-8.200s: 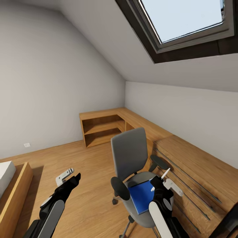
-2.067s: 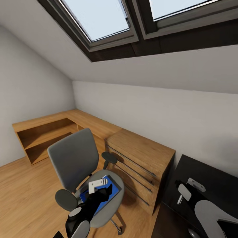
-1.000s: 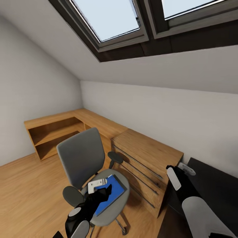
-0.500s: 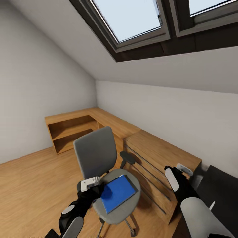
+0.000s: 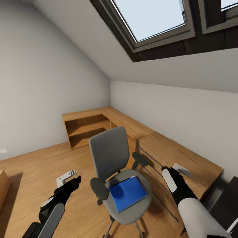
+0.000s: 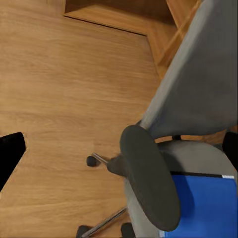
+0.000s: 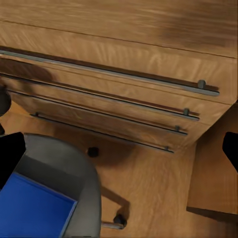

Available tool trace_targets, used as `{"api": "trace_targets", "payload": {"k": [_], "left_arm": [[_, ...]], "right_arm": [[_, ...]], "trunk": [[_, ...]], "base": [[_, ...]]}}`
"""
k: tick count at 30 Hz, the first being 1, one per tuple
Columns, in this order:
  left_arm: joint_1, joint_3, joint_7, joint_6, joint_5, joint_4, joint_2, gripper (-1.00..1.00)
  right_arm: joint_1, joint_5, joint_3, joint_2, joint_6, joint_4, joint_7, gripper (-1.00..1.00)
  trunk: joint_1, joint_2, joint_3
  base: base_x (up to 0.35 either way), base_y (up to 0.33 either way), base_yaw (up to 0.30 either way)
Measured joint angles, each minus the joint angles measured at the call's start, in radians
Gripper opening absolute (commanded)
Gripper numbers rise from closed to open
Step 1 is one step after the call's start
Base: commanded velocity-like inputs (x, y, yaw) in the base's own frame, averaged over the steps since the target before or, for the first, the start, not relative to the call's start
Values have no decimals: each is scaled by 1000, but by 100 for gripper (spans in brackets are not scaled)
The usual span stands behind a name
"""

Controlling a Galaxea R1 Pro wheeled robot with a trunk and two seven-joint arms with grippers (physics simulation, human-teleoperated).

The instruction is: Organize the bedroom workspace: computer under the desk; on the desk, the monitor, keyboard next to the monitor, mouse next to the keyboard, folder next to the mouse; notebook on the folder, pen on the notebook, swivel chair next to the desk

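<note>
We find no brand, label or writing legible anywhere in these views. At the far left of the head view a plain grey wall (image 5: 39, 82) meets the wood-plank floor (image 5: 36, 165), and a low wooden edge shows at the lower left corner. Over that floor we hold our left gripper (image 5: 67, 177), its pale fingers (image 5: 64, 178) touching nothing; we cannot tell how far apart they stand. In the left wrist view the same floor lies below, with a dark finger tip at each side edge and the chair and blue folder at the right. Further right, an L-shaped light-wood bench with open shelves (image 5: 87, 127) runs along the back corner under the sloped ceiling and its dark-framed skylight (image 5: 155, 23). In front of it stands the swivel chair (image 5: 110, 155), grey back upright, black armrests on each side, chrome legs below. The blue folder (image 5: 128, 192) lies flat on the chair's seat, with nothing on top of it; both wrist views catch a corner of it on the grey seat. Right of the chair is a wooden drawer unit (image 5: 178, 158) with long metal bar handles, which the right wrist view shows from close. Our right gripper (image 5: 177, 168) hovers above that unit's top, empty, and its finger spread is not something we can judge. A dark surface shows at the lower right edge.
</note>
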Motion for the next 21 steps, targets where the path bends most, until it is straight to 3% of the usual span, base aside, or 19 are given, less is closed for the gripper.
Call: {"api": "trace_targets", "payload": {"k": [1, 6, 9, 21], "left_arm": [[0, 25, 0, 0, 0, 1, 0, 100], [0, 40, 0, 0, 0, 8, 0, 100], [0, 41, 0, 0, 0, 9, -1, 100], [-1, 41, -1, 0, 0, 9, -2, 100]], "right_arm": [[0, 0, 0, 0, 0, 1, 1, 100], [0, 0, 21, 2, 0, 1, 3, 100], [0, -1, 90, 6, -1, 1, 4, 100], [0, -1, 102, 7, 0, 1, 6, 100]], "trunk": [[0, 0, 0], [0, 0, -2], [0, 0, -5], [0, 0, -17]], "base": [[0, 0, 273], [0, 0, 249], [0, 0, 223], [0, 0, 219]]}}
